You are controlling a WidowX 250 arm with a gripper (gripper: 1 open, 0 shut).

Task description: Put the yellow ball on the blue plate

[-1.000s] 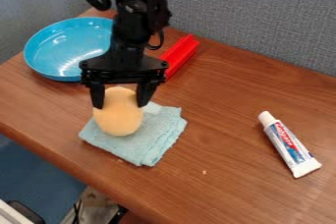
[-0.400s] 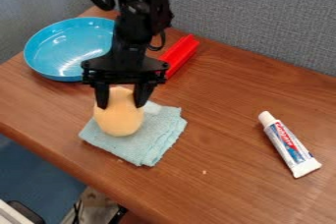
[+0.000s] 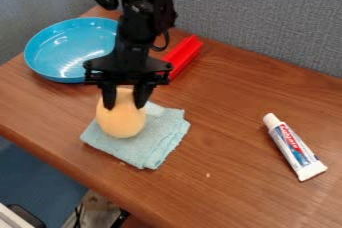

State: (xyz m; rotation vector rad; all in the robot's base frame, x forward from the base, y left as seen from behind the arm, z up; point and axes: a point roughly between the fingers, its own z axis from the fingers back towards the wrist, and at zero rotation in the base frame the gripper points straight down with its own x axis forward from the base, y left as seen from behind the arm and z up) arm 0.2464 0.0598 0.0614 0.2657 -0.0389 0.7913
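Tool [image 3: 124, 96] pinching top of yellow ball [image 3: 120, 118], fingers pressed against its sides. Ball rests on teal cloth [image 3: 143, 137], mid table [image 3: 241, 162]. Blue plate [image 3: 70, 47] empty, well apart. Grasp judged done; lift, carry, release remain.

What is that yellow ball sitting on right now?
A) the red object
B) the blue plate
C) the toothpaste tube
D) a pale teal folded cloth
D. The yellow ball rests on the pale teal cloth with the gripper closed around its top, while the blue plate sits apart at the table's back left.
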